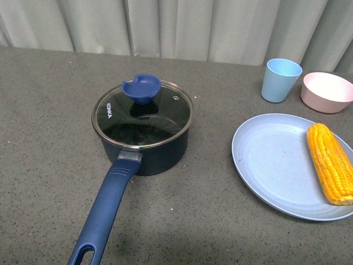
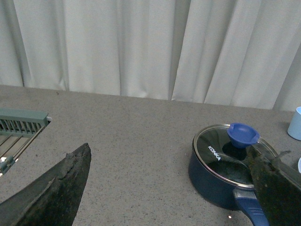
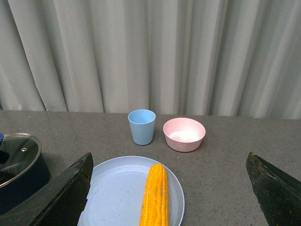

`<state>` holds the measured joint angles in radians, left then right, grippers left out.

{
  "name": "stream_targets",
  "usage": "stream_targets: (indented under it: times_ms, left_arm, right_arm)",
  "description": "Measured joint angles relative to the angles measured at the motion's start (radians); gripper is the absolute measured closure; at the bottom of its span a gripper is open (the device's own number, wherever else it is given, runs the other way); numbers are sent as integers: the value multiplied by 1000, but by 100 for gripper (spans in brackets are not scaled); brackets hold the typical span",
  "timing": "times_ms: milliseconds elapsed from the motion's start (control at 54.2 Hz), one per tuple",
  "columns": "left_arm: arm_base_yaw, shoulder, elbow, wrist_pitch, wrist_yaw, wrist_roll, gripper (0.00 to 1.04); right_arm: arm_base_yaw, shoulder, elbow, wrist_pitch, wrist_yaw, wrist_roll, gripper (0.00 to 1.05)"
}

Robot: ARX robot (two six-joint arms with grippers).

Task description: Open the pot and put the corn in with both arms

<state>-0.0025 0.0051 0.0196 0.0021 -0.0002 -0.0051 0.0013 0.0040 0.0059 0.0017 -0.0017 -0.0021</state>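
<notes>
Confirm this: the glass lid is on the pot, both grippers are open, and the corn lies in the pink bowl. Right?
One error. The front view shows the corn lying on the light blue plate, not in the pink bowl. The glass lid is on the pot, and the left gripper and right gripper are open.

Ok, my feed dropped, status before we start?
Left pincer open, empty; right pincer same. Lid on pot, corn lying on plate. Nothing over lid or corn.
</notes>
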Motion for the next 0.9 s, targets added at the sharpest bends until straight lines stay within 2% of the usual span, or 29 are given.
stream_targets:
  times_ms: [904]
  left_arm:
    - [0, 0, 0, 0, 0, 0, 7]
  right_arm:
    - [0, 0, 0, 0, 0, 0, 9]
